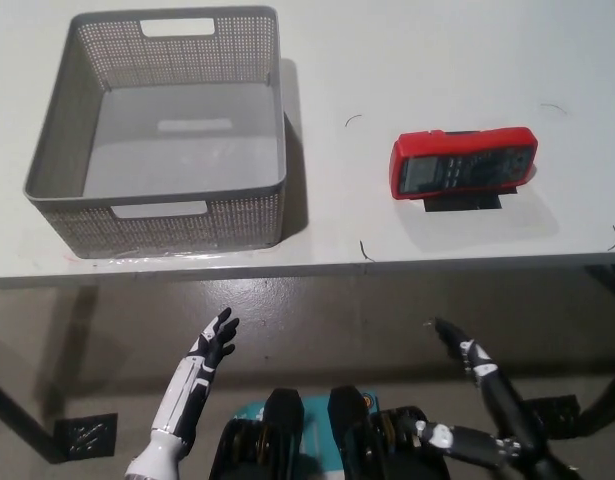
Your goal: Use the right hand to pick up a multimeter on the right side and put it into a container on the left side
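Both hands are below the bench's front edge, nothing held, the multimeter (464,164) untouched.

Red-cased, the multimeter lies face up near the bench's (437,60) right end, long side parallel to the front edge, resting on a dark stand or patch that shows beneath it. The grey perforated container (267,205) stands empty at the left end, well apart from it. The black right hand (465,352) moves low with fingers spread and gripping nothing; the white left hand (209,350) rests likewise open at lower left. A good pick probably means lifting the right hand over the front edge, coming down across the meter's short width, and closing firmly on the rubbery case before carrying it left. Any brand or dial lettering is too small to read.
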Controlling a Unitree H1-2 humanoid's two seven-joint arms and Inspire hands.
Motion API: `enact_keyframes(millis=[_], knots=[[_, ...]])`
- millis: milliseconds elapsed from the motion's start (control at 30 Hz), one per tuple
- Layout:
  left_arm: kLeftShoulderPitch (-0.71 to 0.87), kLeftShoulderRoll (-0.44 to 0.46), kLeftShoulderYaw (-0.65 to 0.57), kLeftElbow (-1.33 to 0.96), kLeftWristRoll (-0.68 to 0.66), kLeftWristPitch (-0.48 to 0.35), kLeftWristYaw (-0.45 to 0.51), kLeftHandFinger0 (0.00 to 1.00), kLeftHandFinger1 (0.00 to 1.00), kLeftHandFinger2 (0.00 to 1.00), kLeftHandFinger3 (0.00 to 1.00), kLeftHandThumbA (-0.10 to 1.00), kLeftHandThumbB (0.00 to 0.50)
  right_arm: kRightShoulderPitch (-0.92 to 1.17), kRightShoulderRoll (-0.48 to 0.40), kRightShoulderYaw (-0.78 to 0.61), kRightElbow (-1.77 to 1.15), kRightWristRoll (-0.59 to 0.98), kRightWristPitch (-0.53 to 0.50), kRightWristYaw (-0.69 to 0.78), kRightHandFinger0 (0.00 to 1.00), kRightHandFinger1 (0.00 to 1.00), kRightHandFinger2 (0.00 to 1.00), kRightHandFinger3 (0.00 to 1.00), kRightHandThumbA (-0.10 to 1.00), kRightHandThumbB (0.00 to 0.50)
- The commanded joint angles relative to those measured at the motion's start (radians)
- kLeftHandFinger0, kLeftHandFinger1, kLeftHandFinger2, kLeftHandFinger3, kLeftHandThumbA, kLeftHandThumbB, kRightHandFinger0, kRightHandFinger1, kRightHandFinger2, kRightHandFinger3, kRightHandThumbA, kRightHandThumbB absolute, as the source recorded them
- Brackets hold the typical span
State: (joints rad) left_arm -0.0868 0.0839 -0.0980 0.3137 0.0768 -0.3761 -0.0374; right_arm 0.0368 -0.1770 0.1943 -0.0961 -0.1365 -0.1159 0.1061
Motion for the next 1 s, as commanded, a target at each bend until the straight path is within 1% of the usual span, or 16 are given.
enact_keyframes(millis=[0, 67, 100, 133, 233, 300, 333, 367, 433, 467, 500, 533, 667, 733, 767, 967], knots=[[-0.023, 0.01, 0.003, -0.018, 0.006, -0.067, -0.006, 1.0, 1.0, 1.0, 1.0, 1.0, 0.179, 0.015, -0.108, -0.021, -0.25, -0.076, 0.113, 0.078, 1.0, 1.0, 1.0, 1.0, 1.0, 0.268], [-0.025, 0.01, 0.002, -0.015, 0.004, -0.068, -0.007, 1.0, 1.0, 1.0, 1.0, 1.0, 0.188, 0.012, -0.15, -0.045, -0.339, -0.088, 0.138, 0.086, 1.0, 1.0, 1.0, 1.0, 1.0, 0.275], [-0.024, 0.01, 0.002, -0.018, 0.004, -0.065, -0.008, 1.0, 1.0, 1.0, 1.0, 1.0, 0.19, 0.007, -0.168, -0.055, -0.373, -0.099, 0.155, 0.09, 1.0, 1.0, 1.0, 1.0, 1.0, 0.292], [-0.022, 0.011, 0.002, -0.023, 0.003, -0.061, -0.01, 1.0, 1.0, 1.0, 1.0, 1.0, 0.189, -0.004, -0.195, -0.068, -0.423, -0.129, 0.199, 0.104, 1.0, 1.0, 1.0, 1.0, 1.0, 0.31], [-0.019, 0.013, 0.002, -0.025, 0.0, -0.062, -0.012, 1.0, 1.0, 1.0, 1.0, 1.0, 0.18, -0.078, -0.273, -0.097, -0.508, -0.216, 0.291, 0.153, 1.0, 1.0, 1.0, 1.0, 1.0, 0.304], [-0.018, 0.012, 0.001, -0.019, 0.003, -0.067, -0.01, 1.0, 1.0, 1.0, 1.0, 1.0, 0.18, -0.165, -0.318, -0.105, -0.51, -0.248, 0.353, 0.186, 1.0, 1.0, 1.0, 1.0, 1.0, 0.334], [-0.018, 0.012, 0.001, -0.019, 0.003, -0.067, -0.01, 1.0, 1.0, 1.0, 1.0, 1.0, 0.181, -0.166, -0.321, -0.102, -0.513, -0.248, 0.36, 0.186, 1.0, 1.0, 1.0, 1.0, 1.0, 0.336], [-0.017, 0.011, -0.001, -0.018, 0.0, -0.064, -0.013, 1.0, 1.0, 1.0, 1.0, 1.0, 0.186, -0.219, -0.351, -0.094, -0.516, -0.267, 0.413, 0.225, 1.0, 1.0, 1.0, 1.0, 1.0, 0.347], [-0.014, 0.012, -0.002, -0.02, -0.002, -0.058, -0.016, 1.0, 1.0, 1.0, 1.0, 1.0, 0.197, -0.314, -0.394, -0.073, -0.509, -0.286, 0.484, 0.281, 1.0, 1.0, 1.0, 1.0, 1.0, 0.332], [-0.014, 0.012, -0.002, -0.02, 0.002, -0.06, -0.014, 1.0, 1.0, 1.0, 1.0, 1.0, 0.184, -0.393, -0.426, -0.048, -0.478, -0.294, 0.516, 0.324, 1.0, 1.0, 1.0, 1.0, 1.0, 0.33], [-0.012, 0.011, -0.002, -0.021, 0.003, -0.06, -0.013, 1.0, 1.0, 1.0, 1.0, 1.0, 0.183, -0.441, -0.444, -0.031, -0.458, -0.304, 0.541, 0.353, 1.0, 1.0, 1.0, 1.0, 1.0, 0.332], [-0.012, 0.011, -0.002, -0.017, 0.009, -0.063, -0.008, 1.0, 1.0, 1.0, 1.0, 1.0, 0.189, -0.49, -0.461, -0.006, -0.434, -0.326, 0.573, 0.387, 1.0, 1.0, 1.0, 1.0, 1.0, 0.35], [-0.016, 0.011, -0.001, -0.01, 0.008, -0.065, -0.007, 1.0, 1.0, 1.0, 1.0, 1.0, 0.183, -0.676, -0.467, 0.075, -0.268, -0.386, 0.586, 0.48, 1.0, 1.0, 1.0, 1.0, 1.0, 0.37], [-0.013, 0.015, -0.001, -0.017, 0.009, -0.06, -0.009, 1.0, 1.0, 1.0, 1.0, 1.0, 0.177, -0.777, -0.451, 0.13, -0.155, -0.425, 0.586, 0.516, 1.0, 1.0, 1.0, 1.0, 1.0, 0.404], [-0.012, 0.015, -0.002, -0.018, 0.008, -0.058, -0.01, 1.0, 1.0, 1.0, 1.0, 1.0, 0.187, -0.805, -0.448, 0.144, -0.119, -0.424, 0.586, 0.524, 1.0, 1.0, 1.0, 1.0, 1.0, 0.416], [-0.012, 0.017, -0.003, -0.011, 0.01, -0.067, -0.01, 1.0, 1.0, 1.0, 1.0, 1.0, 0.184, -1.01, -0.399, 0.264, 0.18, -0.445, 0.569, 0.537, 1.0, 1.0, 1.0, 1.0, 1.0, 0.404]])
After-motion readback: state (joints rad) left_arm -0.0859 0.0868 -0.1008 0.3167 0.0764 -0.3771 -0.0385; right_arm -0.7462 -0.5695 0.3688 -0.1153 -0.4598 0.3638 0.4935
